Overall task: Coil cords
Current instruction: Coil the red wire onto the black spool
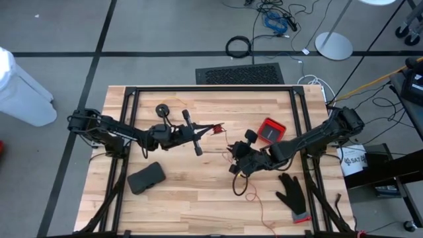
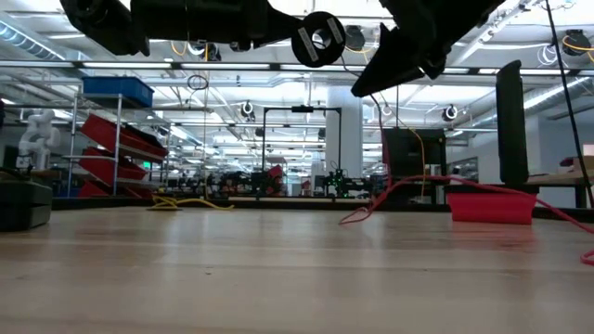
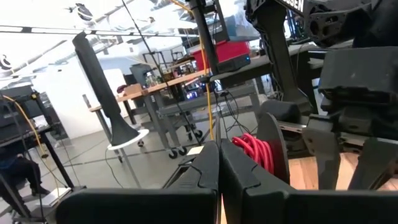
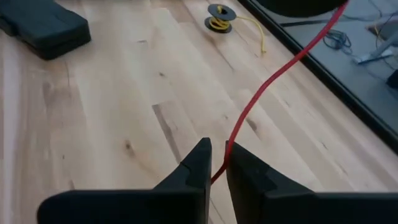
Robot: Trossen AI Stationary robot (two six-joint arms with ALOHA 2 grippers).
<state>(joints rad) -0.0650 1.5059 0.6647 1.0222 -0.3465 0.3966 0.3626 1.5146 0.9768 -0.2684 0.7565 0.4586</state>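
Observation:
A black spool wound with red cord hangs high over the table's middle, at the tips of my left gripper, which is shut; it also shows in the low view. From the spool the red cord runs to my right gripper, passes through its narrow finger gap, and trails slack over the table. The yellow cord's spool lies flat on the far left of the table, touched by neither gripper. My left gripper reaches about level from the table's left and carries the red cord's spool at its fingertips, lifted clear of the table. The shut fingers hide the place of contact, so the part held cannot be told. My right gripper has the red cord running along and between its two slightly parted fingers. The fingers slant downward from the table's right. The cord lies against the inner side of one finger; I cannot tell whether both fingers touch it.
A red tray stands right of centre at the back. A black glove lies near the front right. A black case lies front left. Black frame rails border the table.

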